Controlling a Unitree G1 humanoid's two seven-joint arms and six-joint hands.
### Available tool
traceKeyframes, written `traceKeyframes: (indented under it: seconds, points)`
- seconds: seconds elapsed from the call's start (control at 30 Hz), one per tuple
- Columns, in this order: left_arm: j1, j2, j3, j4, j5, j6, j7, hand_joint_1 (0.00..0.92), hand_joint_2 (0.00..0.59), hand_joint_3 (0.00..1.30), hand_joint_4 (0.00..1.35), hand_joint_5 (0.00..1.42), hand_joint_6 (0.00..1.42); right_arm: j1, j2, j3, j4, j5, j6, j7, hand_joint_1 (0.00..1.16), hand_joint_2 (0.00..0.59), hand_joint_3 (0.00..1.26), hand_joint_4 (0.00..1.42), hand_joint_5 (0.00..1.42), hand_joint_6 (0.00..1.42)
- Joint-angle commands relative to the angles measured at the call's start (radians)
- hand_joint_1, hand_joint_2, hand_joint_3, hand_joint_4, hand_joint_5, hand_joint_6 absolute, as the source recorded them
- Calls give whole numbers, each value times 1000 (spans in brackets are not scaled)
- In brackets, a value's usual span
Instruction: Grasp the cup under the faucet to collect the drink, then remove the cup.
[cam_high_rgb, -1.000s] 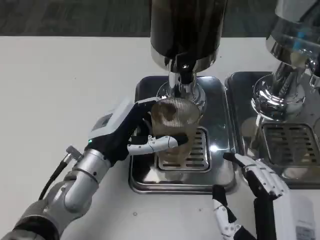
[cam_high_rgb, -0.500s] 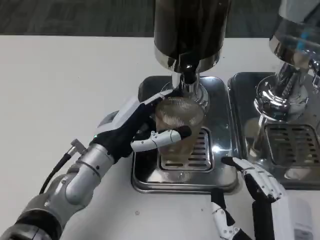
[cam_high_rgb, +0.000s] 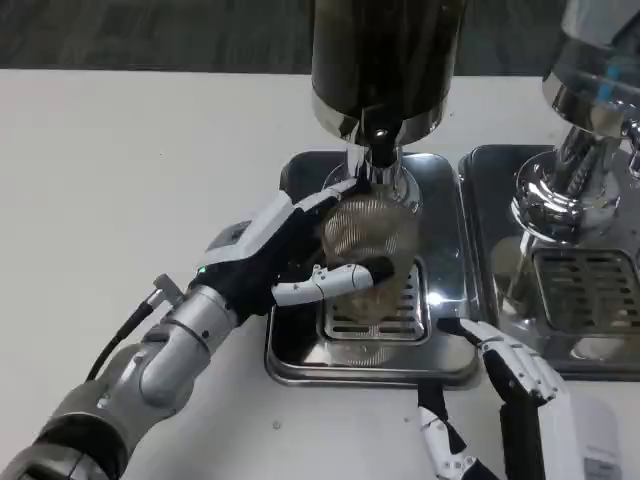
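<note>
Your left hand (cam_high_rgb: 285, 262) was open around the cup (cam_high_rgb: 368, 262), with the thumb across its near side and the fingers reaching behind it toward the faucet (cam_high_rgb: 378, 158). The left forearm (cam_high_rgb: 150, 365) came in from the lower left, angled up toward the tray, with a black cable running along its wrist. The cup was a clear ribbed one, slightly blurred, standing on the slotted grate (cam_high_rgb: 375, 310) and directly below the faucet spout. I couldn't tell how much liquid it held.

Your right hand (cam_high_rgb: 500, 400) sat at the lower right, holding nothing, with fingers apart. Its upper fingertips lay just beside the front right corner of the drip tray (cam_high_rgb: 300, 350); I couldn't tell whether they touched it.

The surface was a white table (cam_high_rgb: 130, 170). The steel drip tray stood on it under a dark dispenser tank (cam_high_rgb: 385, 50) with a chrome collar. A second tray (cam_high_rgb: 580, 300) with its own grate and a chrome dispenser base (cam_high_rgb: 560, 200) stood just beside it on the right. A dark grey floor strip (cam_high_rgb: 150, 30) ran along the top edge beyond the table.

There was a small label on the right forearm casing (cam_high_rgb: 598, 455), too small to read. No other writing was legible.
</note>
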Motion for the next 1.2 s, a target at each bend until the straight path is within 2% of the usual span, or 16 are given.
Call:
traceKeyframes:
  seconds: [0.03, 0.33, 0.63, 0.77, 0.83, 0.93, 1.0, 1.07, 1.2]
  points:
    - [-13, -5, -21, -16, 35, 8, 32, 90, 100, 140, 112, 216, 216, -4, 1, -1, -10, 13, 0, 6, 416, 438, 361, 308, 303, 374]
    - [21, 44, 8, -85, 25, -50, 99, 90, 102, 131, 116, 222, 228, -16, 1, 3, 3, 21, -4, 6, 422, 437, 361, 309, 304, 377]
    - [145, 152, 106, -247, -51, -144, 80, 72, 100, 173, 160, 261, 259, -58, -11, -3, 24, 44, -17, 15, 426, 437, 361, 309, 304, 383]
    - [208, 201, 161, -326, -107, -177, 46, 53, 103, 229, 231, 327, 306, -76, -15, -7, 35, 52, -24, 15, 426, 437, 361, 309, 304, 384]
    - [249, 234, 201, -376, -167, -206, 13, 41, 108, 263, 289, 390, 362, -83, -16, -8, 41, 55, -28, 12, 427, 437, 361, 309, 304, 384]
    - [281, 253, 245, -422, -246, -230, -46, 5, 120, 346, 399, 493, 466, -89, -15, -8, 49, 59, -32, 9, 427, 437, 361, 309, 304, 384]
    - [287, 258, 270, -448, -396, -255, -158, 0, 125, 444, 492, 590, 554, -92, -14, -7, 53, 59, -34, 6, 427, 437, 361, 309, 304, 384]
    - [279, 254, 280, -467, -545, -257, -286, 0, 124, 503, 541, 624, 592, -95, -12, -6, 57, 59, -36, 4, 427, 437, 361, 309, 304, 384]
    - [238, 215, 303, -552, -852, -157, -580, 0, 114, 527, 558, 623, 545, -107, -6, -6, 67, 60, -39, 4, 427, 437, 361, 309, 304, 384]
